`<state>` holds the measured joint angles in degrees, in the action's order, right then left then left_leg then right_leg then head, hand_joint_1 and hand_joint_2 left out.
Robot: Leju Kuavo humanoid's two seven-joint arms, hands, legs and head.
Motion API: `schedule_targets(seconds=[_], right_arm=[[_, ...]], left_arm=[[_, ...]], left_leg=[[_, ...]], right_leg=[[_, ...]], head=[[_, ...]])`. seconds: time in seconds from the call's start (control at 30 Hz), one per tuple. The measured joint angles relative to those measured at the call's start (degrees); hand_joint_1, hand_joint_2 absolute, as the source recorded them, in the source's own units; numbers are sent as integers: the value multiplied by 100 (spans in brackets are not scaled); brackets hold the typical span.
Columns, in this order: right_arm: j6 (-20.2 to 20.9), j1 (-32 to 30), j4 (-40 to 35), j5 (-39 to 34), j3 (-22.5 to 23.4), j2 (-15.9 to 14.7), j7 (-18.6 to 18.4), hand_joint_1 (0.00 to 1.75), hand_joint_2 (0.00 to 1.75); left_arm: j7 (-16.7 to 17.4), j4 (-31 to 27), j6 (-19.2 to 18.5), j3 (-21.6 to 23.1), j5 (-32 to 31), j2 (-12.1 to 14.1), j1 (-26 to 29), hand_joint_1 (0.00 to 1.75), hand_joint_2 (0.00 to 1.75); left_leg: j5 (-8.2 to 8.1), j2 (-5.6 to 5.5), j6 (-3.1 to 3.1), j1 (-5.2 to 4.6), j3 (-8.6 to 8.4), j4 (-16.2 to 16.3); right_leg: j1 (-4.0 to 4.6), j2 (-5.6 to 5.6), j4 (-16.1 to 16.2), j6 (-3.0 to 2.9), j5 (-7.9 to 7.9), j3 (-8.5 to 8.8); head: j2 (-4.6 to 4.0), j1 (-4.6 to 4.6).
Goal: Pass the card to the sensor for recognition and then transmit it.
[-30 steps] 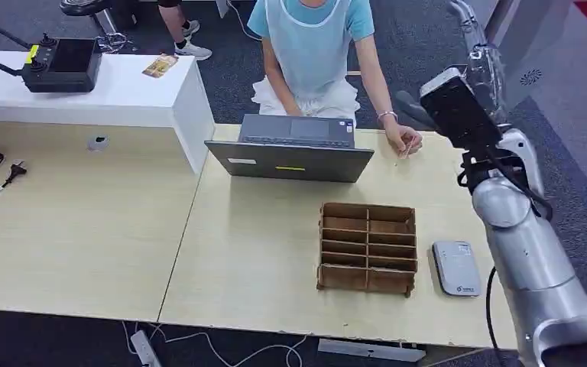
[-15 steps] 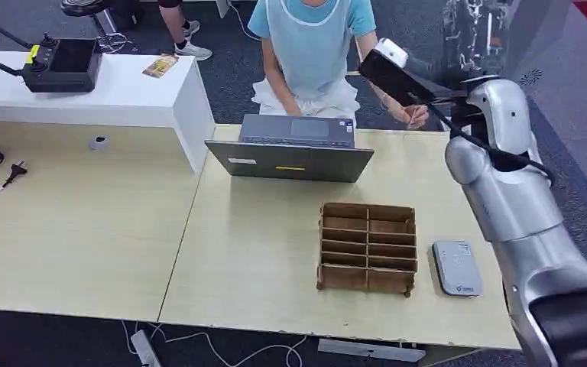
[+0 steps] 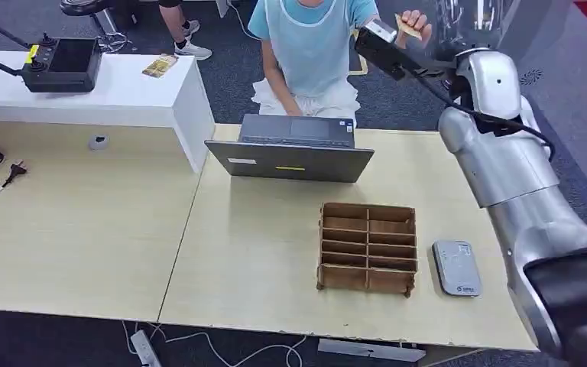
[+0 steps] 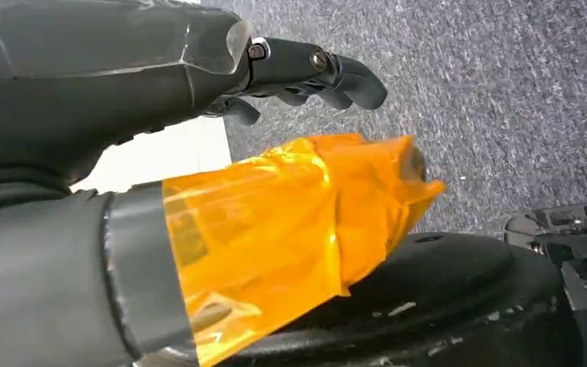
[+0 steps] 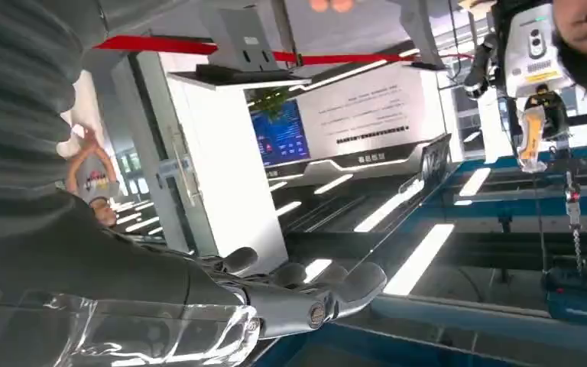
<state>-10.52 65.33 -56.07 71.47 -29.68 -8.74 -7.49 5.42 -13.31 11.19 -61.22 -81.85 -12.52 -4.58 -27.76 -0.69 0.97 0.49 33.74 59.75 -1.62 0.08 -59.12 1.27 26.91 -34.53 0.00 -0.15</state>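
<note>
The robot's right hand (image 5: 306,298) is reaching up and away from the robot, its dark fingers (image 5: 355,284) stretched out fairly straight with nothing between them, seen in the right wrist view against a bright hall. In the head view the silver right arm (image 3: 504,164) is rising from the lower right corner toward the top of the picture, and the hand itself is hard to make out there. Just beside the end of that arm, a person's hand (image 3: 415,23) is holding up a small tan card (image 3: 407,27), pinched at the fingertips, well above the table. The person is wearing a light blue top (image 3: 309,38) and is sitting behind an open grey laptop (image 3: 290,149) on the pale wooden table (image 3: 252,252). Nearer the robot, a brown divided organizer (image 3: 368,248) is standing on the table, and a flat grey card sensor (image 3: 456,267) is lying just beside it on the right. The left hand (image 4: 298,73) is hanging over grey carpet (image 4: 489,99) with its fingers loosely curled and holding nothing, its thumb wrapped in orange tape (image 4: 290,222).
</note>
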Motion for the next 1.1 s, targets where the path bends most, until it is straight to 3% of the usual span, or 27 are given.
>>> schedule_targets(seconds=[0.4,0.77,0.8,0.83,0.87,0.9,1.1], right_arm=[[184,455,1252,309,-125,179,-223,0,175],[171,570,1917,354,-120,205,-385,0,175],[169,572,1944,361,-120,205,-385,17,175],[171,575,1972,361,-118,205,-385,17,175],[171,578,1994,361,-118,205,-385,155,175],[173,582,2013,361,-118,205,-385,175,175],[199,615,2096,391,-118,214,-381,175,175]], left_arm=[[0,0,-26,37,-7,0,0,0,0],[0,0,-40,44,2,-2,1,0,0],[0,0,-40,44,4,-2,2,0,0],[0,0,-40,44,4,-2,2,0,0],[0,0,-40,44,4,-2,2,0,0],[0,0,-40,44,2,-2,2,0,0],[13,0,-37,77,-26,-9,3,0,0]], left_leg=[[2,0,2,0,-1,1],[2,0,2,0,-2,1],[2,0,2,0,-1,1],[2,0,2,0,-2,1],[2,0,2,0,-1,1],[2,0,2,0,-1,1],[2,0,2,0,-1,1]], right_leg=[[0,1,0,1,-2,0],[0,1,0,1,-2,0],[0,1,0,1,-2,0],[0,1,0,1,-2,0],[0,1,0,1,-2,0],[0,1,0,1,-2,0],[0,1,0,1,-2,0]], head=[[0,-2],[0,0],[0,0],[0,-2],[0,-2],[0,-2],[0,0]])
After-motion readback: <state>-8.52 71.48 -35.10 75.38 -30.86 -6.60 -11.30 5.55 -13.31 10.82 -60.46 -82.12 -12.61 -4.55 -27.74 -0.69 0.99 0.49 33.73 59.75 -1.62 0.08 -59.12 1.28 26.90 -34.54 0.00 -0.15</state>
